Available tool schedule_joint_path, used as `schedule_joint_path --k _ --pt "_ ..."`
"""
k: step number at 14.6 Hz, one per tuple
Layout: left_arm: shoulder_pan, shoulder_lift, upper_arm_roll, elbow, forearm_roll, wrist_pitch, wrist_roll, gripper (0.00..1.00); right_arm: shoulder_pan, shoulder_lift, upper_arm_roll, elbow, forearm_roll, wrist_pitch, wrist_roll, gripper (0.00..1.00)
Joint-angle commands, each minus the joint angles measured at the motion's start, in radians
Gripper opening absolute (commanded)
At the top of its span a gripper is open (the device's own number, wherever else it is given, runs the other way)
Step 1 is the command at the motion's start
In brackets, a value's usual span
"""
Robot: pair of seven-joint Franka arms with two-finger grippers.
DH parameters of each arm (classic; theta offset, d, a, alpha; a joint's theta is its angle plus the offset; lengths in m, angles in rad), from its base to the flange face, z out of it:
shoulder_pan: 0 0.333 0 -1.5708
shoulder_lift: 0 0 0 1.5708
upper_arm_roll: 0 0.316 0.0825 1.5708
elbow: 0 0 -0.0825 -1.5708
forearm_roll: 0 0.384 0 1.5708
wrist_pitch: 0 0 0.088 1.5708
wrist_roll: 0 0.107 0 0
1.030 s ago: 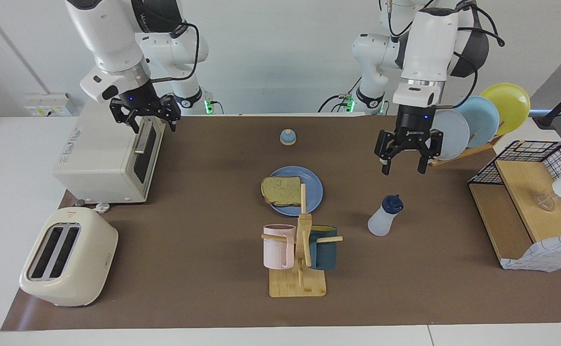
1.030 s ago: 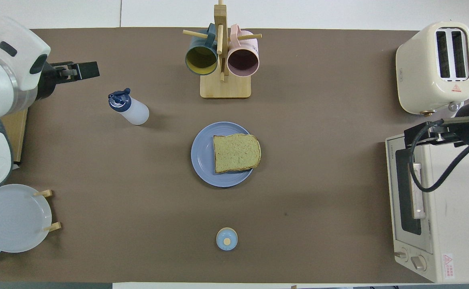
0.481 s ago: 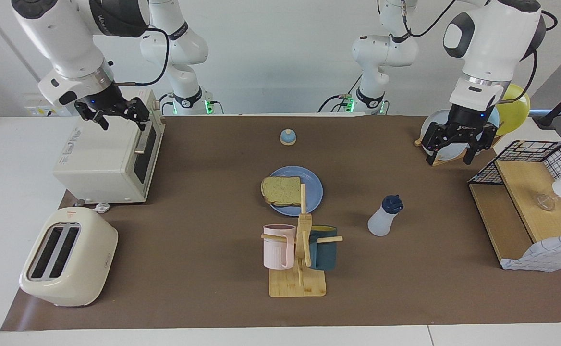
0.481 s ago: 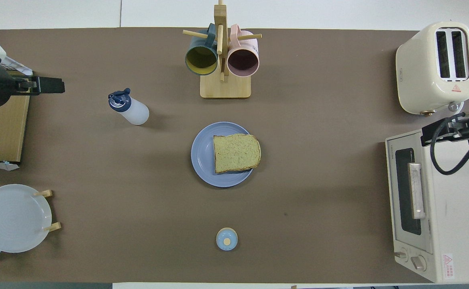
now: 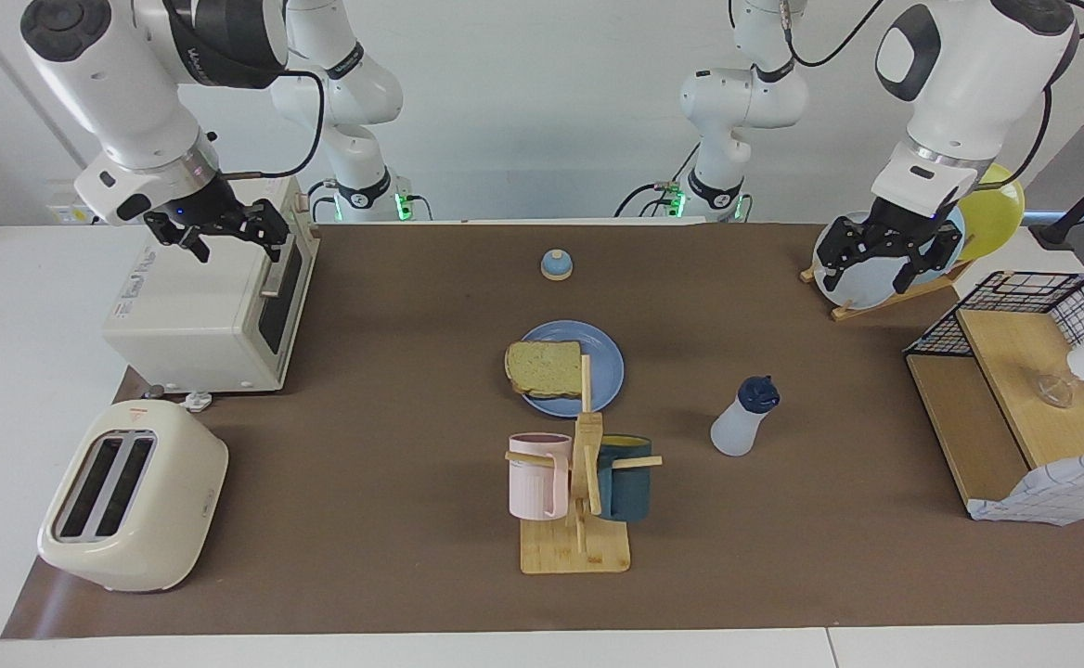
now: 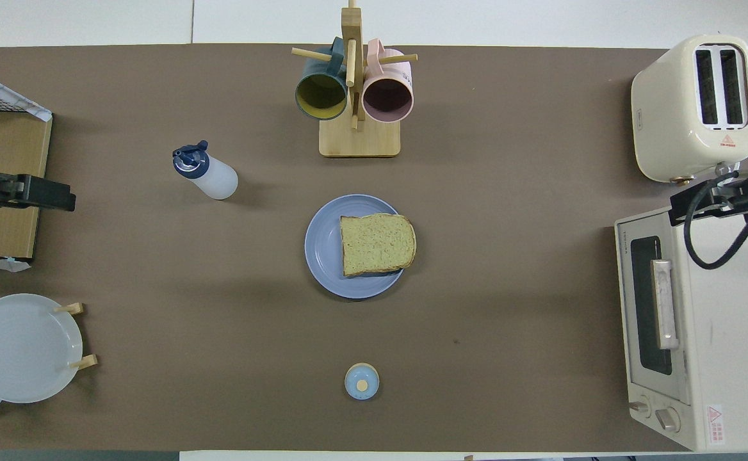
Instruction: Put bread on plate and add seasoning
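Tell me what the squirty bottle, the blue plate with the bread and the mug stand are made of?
The seasoning bottle looks like soft, cloudy whitish plastic, with a dark blue cap. The plate under the bread is matte and evenly blue; it could be plastic or ceramic, I cannot tell. The mug stand looks like pale wood, maybe bamboo, with visible grain.

In the facing view the wooden mug tree's upright post hides part of the round periwinkle plate; overhead, both arms are cut off at the edges.
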Motion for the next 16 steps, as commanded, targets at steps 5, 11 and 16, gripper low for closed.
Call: schedule_joint_path --k 5,11,16 --pt "0.006 -0.124 -0.001 0.003 -0.012 -0.195 0.009 1.0 -0.01 -0.012 -0.007 0.011 -0.015 -0.002 -0.063 1.0" --pt "0.026 -0.098 -0.03 0.098 0.014 -0.362 0.009 1.0 -0.007 -0.015 -0.007 0.013 -0.018 0.006 -0.061 1.0" --pt "0.135 -0.006 -0.122 0.138 -0.003 -0.293 0.003 1.0 -0.008 -0.015 -0.007 0.008 -0.018 0.029 -0.061 1.0"
